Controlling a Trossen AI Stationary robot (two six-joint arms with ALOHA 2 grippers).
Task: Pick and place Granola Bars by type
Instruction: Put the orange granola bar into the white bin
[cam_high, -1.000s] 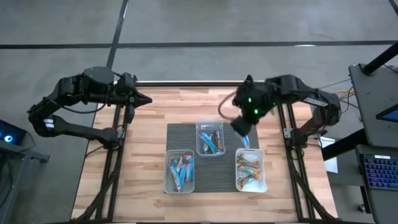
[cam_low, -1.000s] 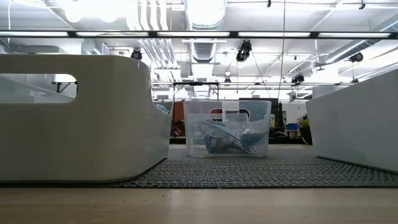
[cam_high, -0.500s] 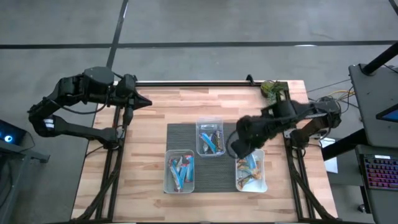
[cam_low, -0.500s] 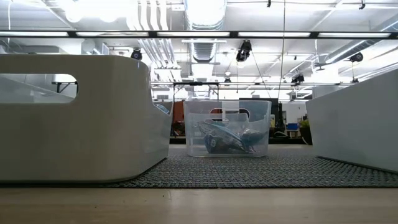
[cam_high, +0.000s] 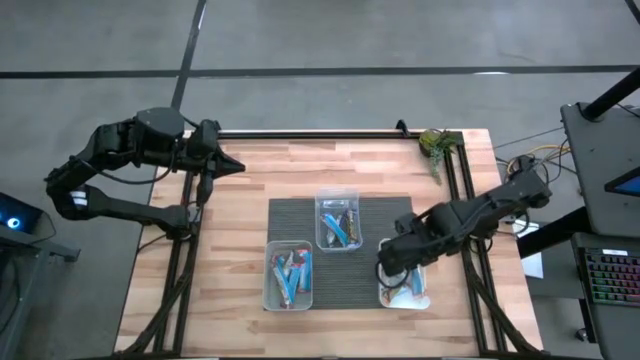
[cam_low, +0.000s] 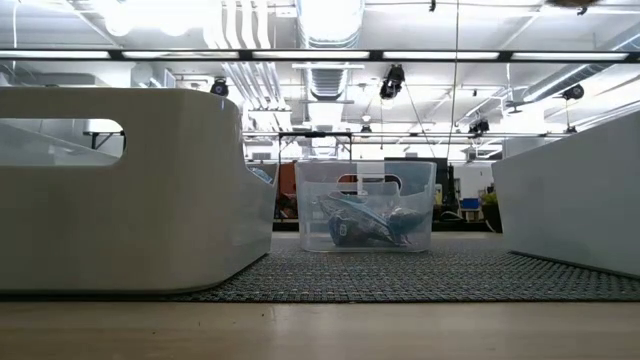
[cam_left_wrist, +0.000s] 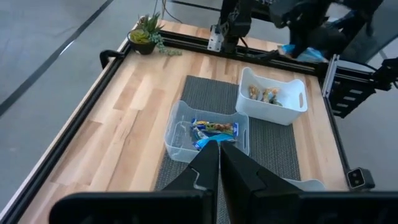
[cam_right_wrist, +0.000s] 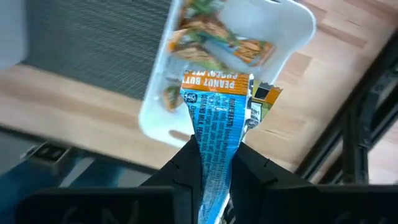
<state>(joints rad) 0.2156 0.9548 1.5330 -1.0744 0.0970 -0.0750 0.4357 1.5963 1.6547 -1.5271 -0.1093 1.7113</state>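
My right gripper (cam_high: 395, 268) hangs over the near-right tub (cam_high: 424, 300), shut on a blue granola bar with an orange end (cam_right_wrist: 214, 112). That white tub (cam_right_wrist: 292, 31) holds orange-wrapped bars (cam_right_wrist: 211, 40). The near-left tub (cam_high: 289, 276) and the far middle tub (cam_high: 338, 221) hold mostly blue bars. All three tubs stand on a grey mat (cam_high: 290, 220). My left gripper (cam_high: 236, 163) waits shut, high over the table's far left corner; its fingers (cam_left_wrist: 219, 158) point toward the middle tub (cam_left_wrist: 180, 134). My right gripper pinches the blue bar's upper end (cam_right_wrist: 214, 149) between its two fingers, which come from above and point down. The bar hangs below them, lifted clear, its orange end (cam_right_wrist: 217, 82) lowest, over the tub of orange bars.
A small green plant (cam_high: 433, 142) sits at the table's far right corner. Bare wood lies left of the mat (cam_high: 230, 250) and along the far edge. In the low view, the clear middle tub (cam_low: 365, 205) shows between two white tub walls (cam_low: 130, 190).
My right gripper has swung from beside the far middle tub toward the table's near edge and down, rolling its wrist, and now hangs over the near-right tub. The blue bar has travelled with it, still hanging below the fingers.
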